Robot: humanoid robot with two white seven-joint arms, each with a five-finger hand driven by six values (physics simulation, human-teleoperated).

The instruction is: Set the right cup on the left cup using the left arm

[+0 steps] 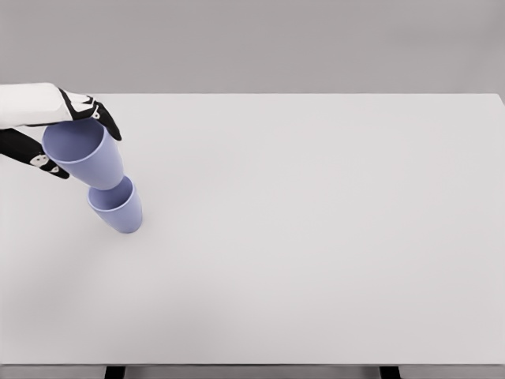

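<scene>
White flat worktop (pixel 316 237) carrying one cup.
Left hand (pixel 67 126) grips a lilac plastic cup (pixel 83 154), its base above the matching standing cup (pixel 118 209).

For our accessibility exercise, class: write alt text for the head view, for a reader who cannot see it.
A white robot's left hand grips a lilac cup and holds it, tilted, with its base at the mouth of a second lilac cup standing on a white table. The arm enters from the left edge; no right hand is visible.

Lilac cup (pixel 85 151) above lilac cup (pixel 117 207)
</scene>
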